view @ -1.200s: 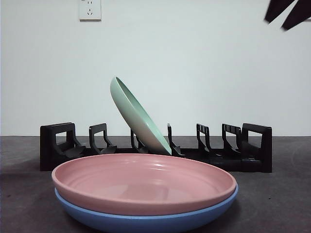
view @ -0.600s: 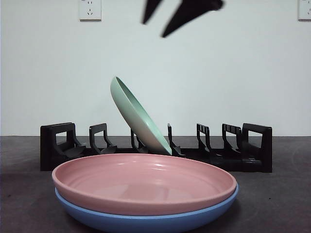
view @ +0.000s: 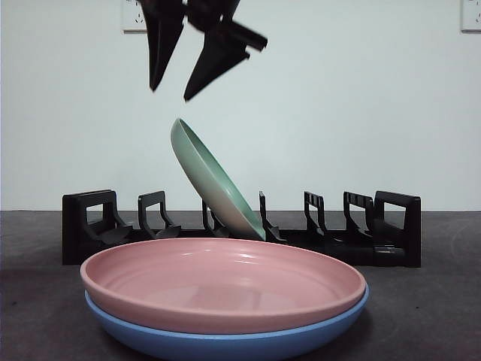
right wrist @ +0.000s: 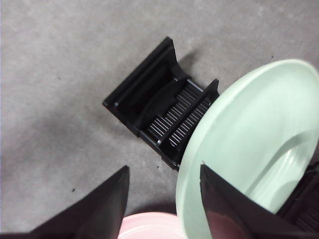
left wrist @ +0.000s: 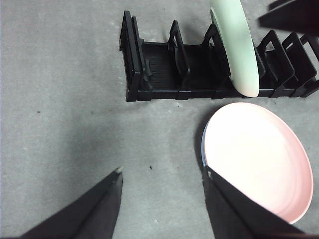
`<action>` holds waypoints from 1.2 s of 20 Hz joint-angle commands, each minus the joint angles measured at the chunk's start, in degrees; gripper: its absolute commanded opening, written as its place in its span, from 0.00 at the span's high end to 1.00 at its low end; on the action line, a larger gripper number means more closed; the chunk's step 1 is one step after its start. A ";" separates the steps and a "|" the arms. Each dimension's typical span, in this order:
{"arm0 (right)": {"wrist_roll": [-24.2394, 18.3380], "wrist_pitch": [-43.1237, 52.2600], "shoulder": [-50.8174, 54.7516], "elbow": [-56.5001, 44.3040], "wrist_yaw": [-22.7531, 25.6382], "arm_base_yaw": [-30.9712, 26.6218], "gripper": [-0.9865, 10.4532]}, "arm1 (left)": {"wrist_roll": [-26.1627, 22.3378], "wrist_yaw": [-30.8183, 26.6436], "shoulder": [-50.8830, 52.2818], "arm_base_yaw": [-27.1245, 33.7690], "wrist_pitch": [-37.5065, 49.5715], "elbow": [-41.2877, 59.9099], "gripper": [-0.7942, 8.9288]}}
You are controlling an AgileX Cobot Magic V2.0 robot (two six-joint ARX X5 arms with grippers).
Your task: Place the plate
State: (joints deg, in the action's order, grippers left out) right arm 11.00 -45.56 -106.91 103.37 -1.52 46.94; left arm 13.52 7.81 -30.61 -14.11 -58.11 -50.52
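Grey surface, front view: my right end effector has swept in from the right, released, above the pale green plate leaning in the black rack. Right wrist view confirms. Left end effector waits, released.

green plate, black rack

Right end effector: both black jaws apart, nothing held between them. Green plate stands tilted in black rack, rim partly behind one jaw. Rack end with ribbed floor and empty slots visible beside plate. Sliver of pink plate visible between jaws. Grey worktop speckled, fills rest.
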 commanded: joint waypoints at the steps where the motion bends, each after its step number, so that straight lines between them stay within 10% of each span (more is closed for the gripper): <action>1: 1.01 0.35 -2.56 1.42 0.28 0.44 0.72 | 0.94 0.04 -0.04 -0.07 0.50 -0.96 0.66; 24: 1.01 -3.10 -5.09 1.75 -0.04 0.94 0.90 | 0.90 0.02 -0.04 -0.09 0.85 -0.96 0.66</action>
State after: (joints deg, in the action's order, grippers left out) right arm 11.84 -48.84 -111.42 103.37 -1.56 47.24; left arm 14.39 7.81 -30.61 -14.11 -58.02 -50.52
